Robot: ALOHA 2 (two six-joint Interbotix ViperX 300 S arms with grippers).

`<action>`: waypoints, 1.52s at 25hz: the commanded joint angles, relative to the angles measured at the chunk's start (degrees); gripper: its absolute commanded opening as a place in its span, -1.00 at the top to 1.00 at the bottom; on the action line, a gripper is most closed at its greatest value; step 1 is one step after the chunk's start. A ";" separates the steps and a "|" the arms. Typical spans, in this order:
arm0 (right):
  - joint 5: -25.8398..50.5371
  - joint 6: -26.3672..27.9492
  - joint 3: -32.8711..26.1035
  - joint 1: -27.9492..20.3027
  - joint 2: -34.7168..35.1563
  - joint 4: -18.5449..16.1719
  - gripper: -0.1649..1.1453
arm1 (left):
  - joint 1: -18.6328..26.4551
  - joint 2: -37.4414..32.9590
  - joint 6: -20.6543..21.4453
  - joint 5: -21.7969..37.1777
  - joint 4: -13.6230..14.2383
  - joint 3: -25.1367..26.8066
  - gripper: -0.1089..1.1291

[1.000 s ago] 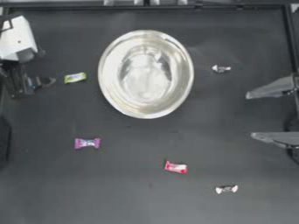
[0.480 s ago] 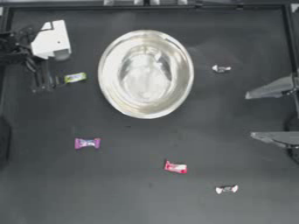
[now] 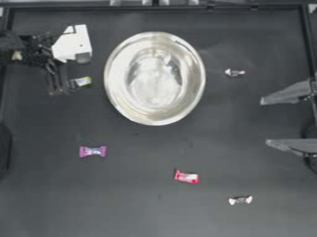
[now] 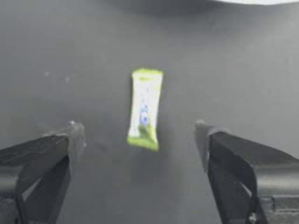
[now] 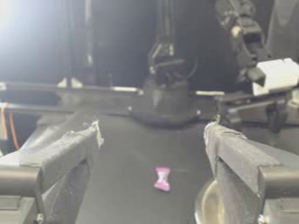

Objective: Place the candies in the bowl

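The shiny silver bowl (image 3: 155, 77) stands at the back middle of the table. A green candy (image 3: 82, 82) lies to its left. My left gripper (image 3: 57, 84) hangs open right beside it. In the left wrist view the green candy (image 4: 144, 108) lies flat on the table just ahead of the open left gripper (image 4: 140, 131), untouched. A purple candy (image 3: 92, 151), a red-pink candy (image 3: 186, 177) and two silvery candies (image 3: 234, 72) (image 3: 240, 200) lie scattered. My right gripper (image 3: 282, 120) waits open at the right edge, holding nothing.
The bowl's rim (image 4: 257, 1) shows just beyond the green candy in the left wrist view. The right wrist view looks across the table at a pinkish candy (image 5: 161, 178), the bowl's edge (image 5: 204, 205) and the left arm (image 5: 262, 87) farther off.
The left arm has swung in from the left edge toward the green candy and now hangs over it. The right arm and the candies have not moved.
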 commanded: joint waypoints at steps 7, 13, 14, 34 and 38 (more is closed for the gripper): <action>-0.35 0.09 -0.53 -0.09 0.26 0.26 -0.77 | 1.41 3.69 1.32 -2.99 -0.18 -1.05 -0.83; -0.35 0.09 -0.44 -0.09 0.26 0.26 -0.77 | 2.29 7.21 4.66 -3.16 -3.87 -1.93 -0.83; -0.35 0.09 -0.44 -0.09 0.35 0.26 -0.77 | 2.37 7.82 5.10 -3.34 -4.22 -2.20 -0.83; -2.20 0.00 0.26 -0.09 0.26 0.26 -0.77 | 3.60 12.13 5.80 -2.02 -4.83 -3.43 -0.33; -2.29 0.00 0.26 -0.09 0.35 0.26 -0.77 | 3.60 11.87 6.50 -0.62 -5.80 -3.78 0.12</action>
